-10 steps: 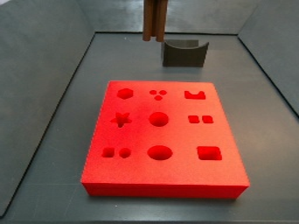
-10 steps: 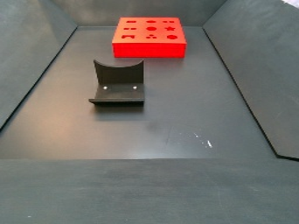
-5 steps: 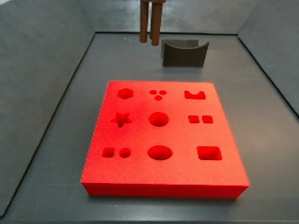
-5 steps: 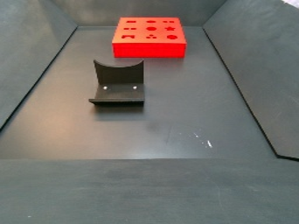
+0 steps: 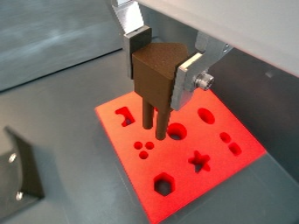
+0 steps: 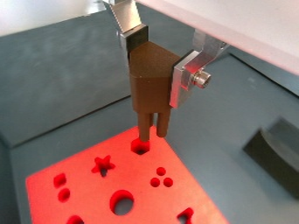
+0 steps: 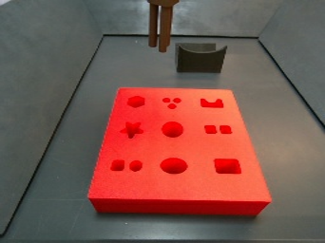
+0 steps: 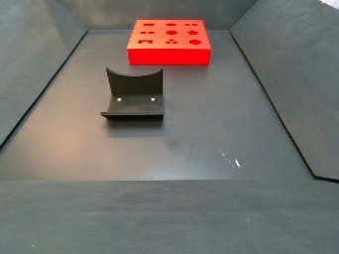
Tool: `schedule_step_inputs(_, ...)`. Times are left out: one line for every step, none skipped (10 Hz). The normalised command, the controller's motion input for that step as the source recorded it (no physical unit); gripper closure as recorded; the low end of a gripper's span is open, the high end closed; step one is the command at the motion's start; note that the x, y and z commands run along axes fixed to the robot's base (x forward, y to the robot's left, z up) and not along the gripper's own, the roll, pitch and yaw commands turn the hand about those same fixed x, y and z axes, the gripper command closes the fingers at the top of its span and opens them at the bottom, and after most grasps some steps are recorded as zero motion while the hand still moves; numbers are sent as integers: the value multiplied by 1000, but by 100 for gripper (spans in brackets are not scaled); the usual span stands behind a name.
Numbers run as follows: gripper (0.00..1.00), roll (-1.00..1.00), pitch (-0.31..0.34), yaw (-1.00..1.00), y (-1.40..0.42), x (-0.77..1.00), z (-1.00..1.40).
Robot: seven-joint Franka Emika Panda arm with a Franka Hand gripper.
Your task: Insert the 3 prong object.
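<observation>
My gripper (image 5: 160, 72) is shut on the 3 prong object (image 5: 155, 83), a brown piece with thin prongs pointing down. It shows in both wrist views, also (image 6: 149, 83). It hangs well above the red board (image 5: 187, 153), which has several shaped holes. In a side view the piece (image 7: 160, 27) hangs at the top edge, above the far end of the red board (image 7: 178, 147); only its lower part shows there. In a side view the red board (image 8: 169, 42) lies at the far end, and gripper and piece are out of frame.
The fixture, a dark block with a curved notch, stands beyond the board (image 7: 199, 57) and in the middle of the floor (image 8: 133, 94). It also shows in a wrist view (image 6: 275, 149). Sloping grey walls enclose the floor.
The brown piece has lowered a little and shifted slightly left in the side view; more of it shows at the top edge. The board and fixture have not moved.
</observation>
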Motion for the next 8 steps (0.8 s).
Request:
schedule_step_inputs(100, 0, 0, -1000, 0, 14, -97)
schedule_step_inputs(100, -124, -134, -860, 109, 257, -331)
schedule_step_inputs(100, -210, -199, -634, 223, 460, -460)
schedule_step_inputs(100, -167, -166, -686, 180, 443, -486)
schedule_step_inputs(100, -46, -90, -823, 43, 340, -617)
schedule_step_inputs(100, 0, -27, -971, 0, 203, -680)
schedule_step_inputs(100, 27, -10, -1000, 0, 0, -631)
schedule_step_inputs(100, 126, -11, -1000, 0, 0, -417)
